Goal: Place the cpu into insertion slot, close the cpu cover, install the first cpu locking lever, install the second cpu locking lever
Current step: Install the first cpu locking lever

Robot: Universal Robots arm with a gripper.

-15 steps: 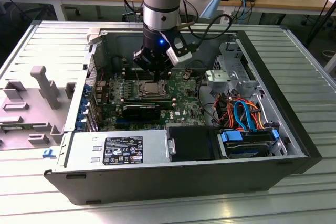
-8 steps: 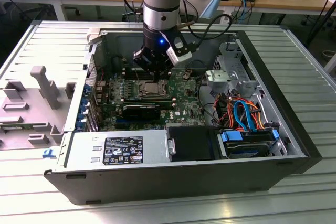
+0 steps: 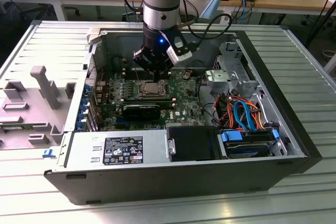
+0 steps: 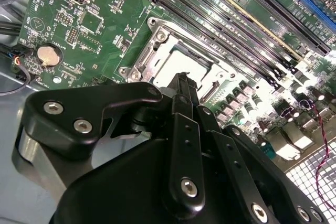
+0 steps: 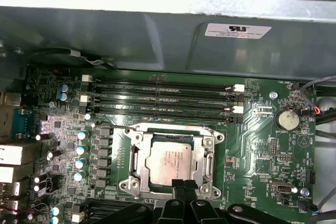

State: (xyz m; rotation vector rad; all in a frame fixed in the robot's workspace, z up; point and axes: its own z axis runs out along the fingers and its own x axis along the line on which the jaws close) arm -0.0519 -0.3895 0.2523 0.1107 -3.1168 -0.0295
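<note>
Inside the insertion slot (image 5: 173, 163), the cpu (image 5: 170, 162); closed pincer (image 5: 184, 184) just above.

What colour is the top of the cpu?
Silvery-grey metal; the cpu shows best in the first wrist view.

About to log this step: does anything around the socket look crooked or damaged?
Nothing stands out. The silvery-grey square chip lies flat and square inside the silver metal frame plate, on the green circuit board. The black tool hangs at its edge.

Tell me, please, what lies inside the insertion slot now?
The cpu lies flat inside the insertion slot, its silvery top showing through the cpu cover. The fingers hide its near edge; anything beneath the chip is covered.
</note>
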